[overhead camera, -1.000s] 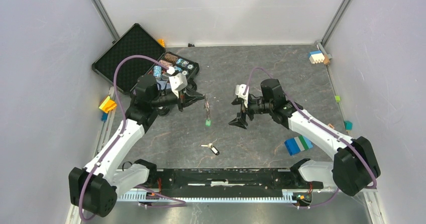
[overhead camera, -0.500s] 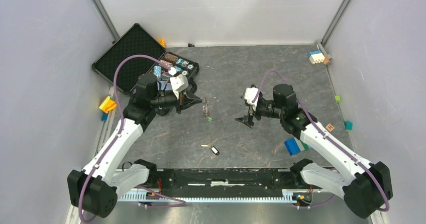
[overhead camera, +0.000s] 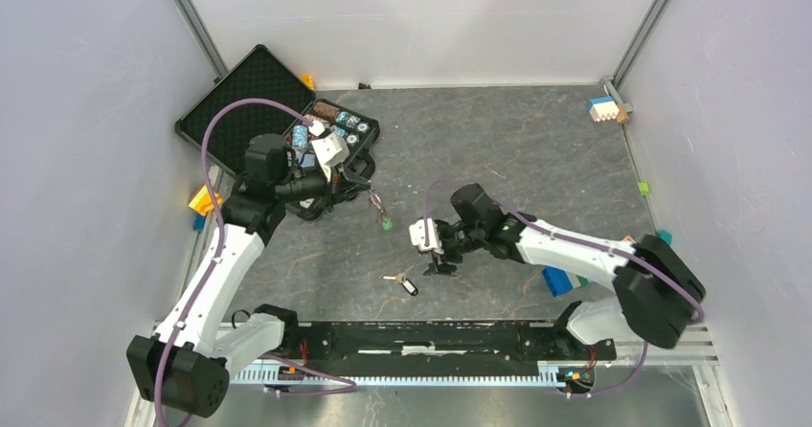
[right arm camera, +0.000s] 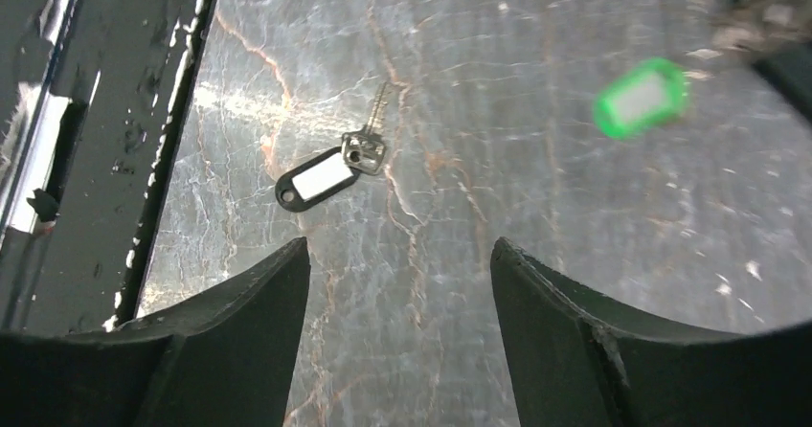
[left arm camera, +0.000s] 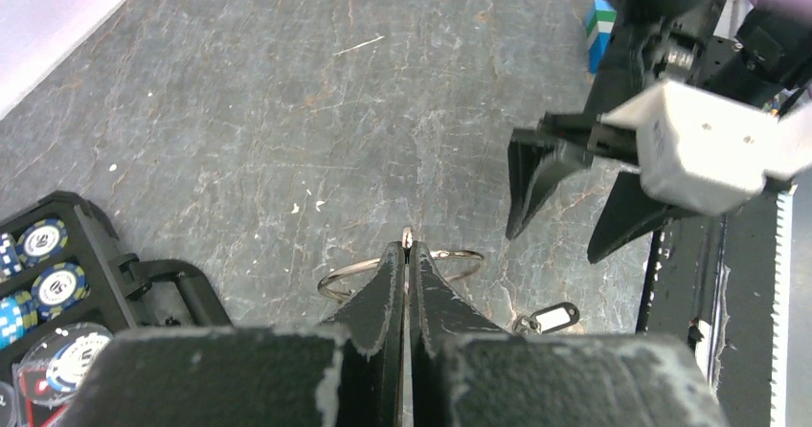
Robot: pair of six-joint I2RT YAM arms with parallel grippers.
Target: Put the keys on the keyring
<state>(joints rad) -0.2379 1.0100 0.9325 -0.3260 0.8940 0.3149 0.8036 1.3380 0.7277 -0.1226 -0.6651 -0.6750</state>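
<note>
Black key (right arm camera: 326, 170) flat on bench (right arm camera: 460, 350), blade slanting up-right. Your right gripper (right arm camera: 397, 250) is nearer, jaws spread, key just ahead-left. Beyond the black key, left gripper (left arm camera: 406, 247) — jaws pinching the keyring (left arm camera: 450, 255), green key (right arm camera: 640, 97) dangling

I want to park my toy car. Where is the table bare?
Bare: the far stretch between the black case and the corner blocks. Crowded: the middle, where the left gripper with the keyring, right gripper, green key and black key are close.
</note>
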